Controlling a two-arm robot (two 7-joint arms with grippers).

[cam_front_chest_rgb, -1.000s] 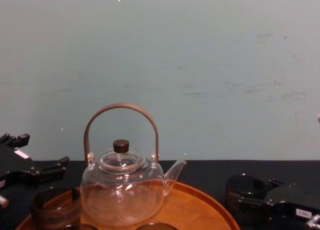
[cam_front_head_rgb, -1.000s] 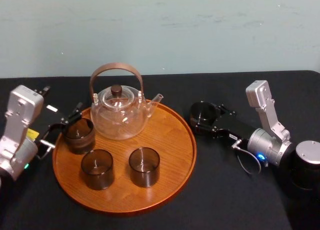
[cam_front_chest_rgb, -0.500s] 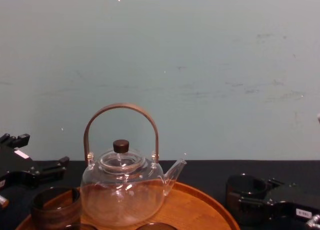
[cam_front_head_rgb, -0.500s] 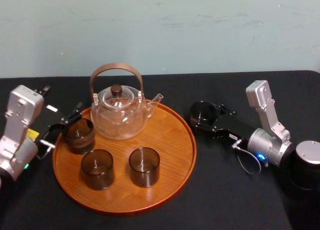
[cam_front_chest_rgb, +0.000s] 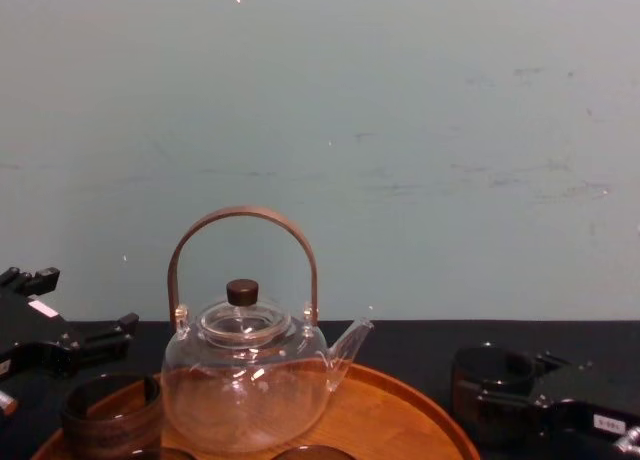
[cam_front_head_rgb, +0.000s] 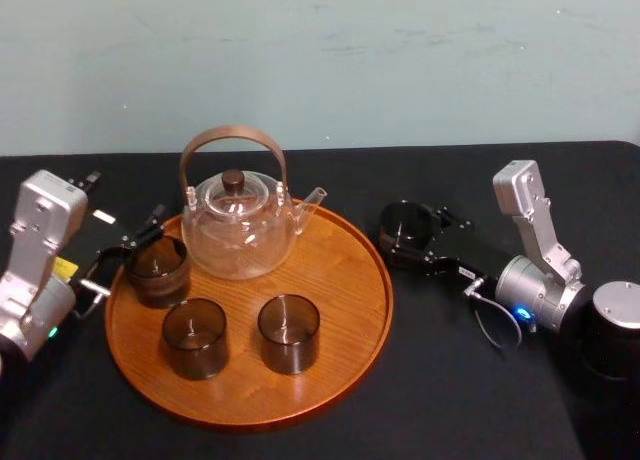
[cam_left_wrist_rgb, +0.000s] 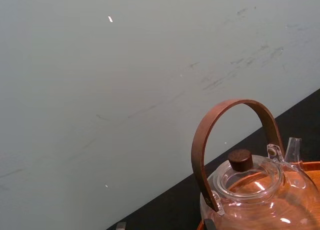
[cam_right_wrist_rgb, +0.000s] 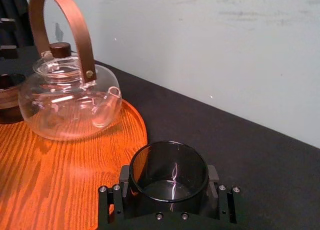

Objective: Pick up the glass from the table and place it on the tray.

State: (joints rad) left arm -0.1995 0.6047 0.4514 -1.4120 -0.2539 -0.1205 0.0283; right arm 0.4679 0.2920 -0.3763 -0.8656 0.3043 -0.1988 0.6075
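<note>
A wide round wooden tray (cam_front_head_rgb: 345, 300) lies on the black worktop (cam_front_head_rgb: 450, 390). It carries a clear teapot (cam_front_head_rgb: 238, 230) with a brown hoop handle at its far side, and three smoky cups (cam_front_head_rgb: 195, 337) in front of the pot. One cup is at the left rim and two are nearer the robot. The teapot's spout points toward the right arm.

The glass (cam_front_head_rgb: 405, 220), dark and upright, stands off the tray, just beyond its right rim. Nothing lies between it and the rim. The right gripper (cam_front_head_rgb: 410, 235) holds the glass. In the right wrist view its fingers (cam_right_wrist_rgb: 125, 182) press against both sides of the glass (cam_right_wrist_rgb: 169, 172).

The left gripper (cam_front_head_rgb: 125, 248) sits at the tray's left edge, just beside the leftmost cup. Its fingers seem spread, holding nothing.
</note>
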